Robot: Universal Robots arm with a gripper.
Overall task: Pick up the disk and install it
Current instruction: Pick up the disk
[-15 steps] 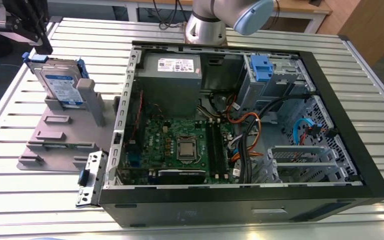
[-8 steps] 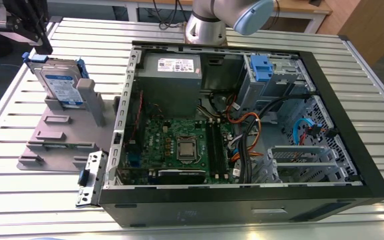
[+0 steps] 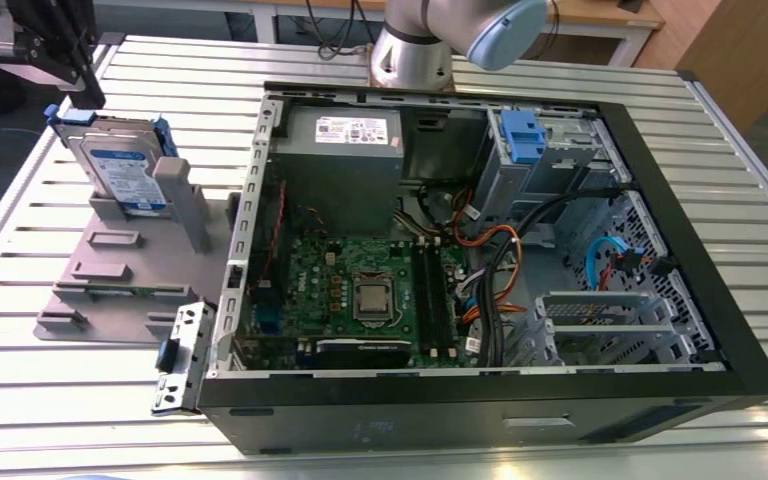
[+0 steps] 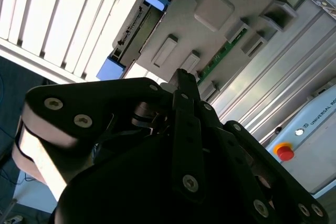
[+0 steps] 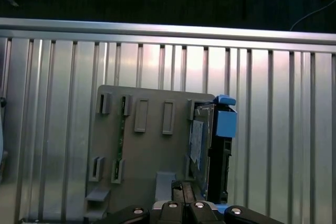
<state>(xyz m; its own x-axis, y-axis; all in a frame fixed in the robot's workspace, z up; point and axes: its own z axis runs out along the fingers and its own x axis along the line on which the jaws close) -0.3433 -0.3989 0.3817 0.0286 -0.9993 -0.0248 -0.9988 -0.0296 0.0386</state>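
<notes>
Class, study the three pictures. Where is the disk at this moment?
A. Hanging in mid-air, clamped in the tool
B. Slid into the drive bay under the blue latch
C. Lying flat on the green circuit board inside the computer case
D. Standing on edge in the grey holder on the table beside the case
D: in the exterior view the disk stands upright in the grey holder, outside the open computer case.

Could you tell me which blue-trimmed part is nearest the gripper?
The disk, standing upright in the grey holder beside the computer case, just under the gripper.
</notes>
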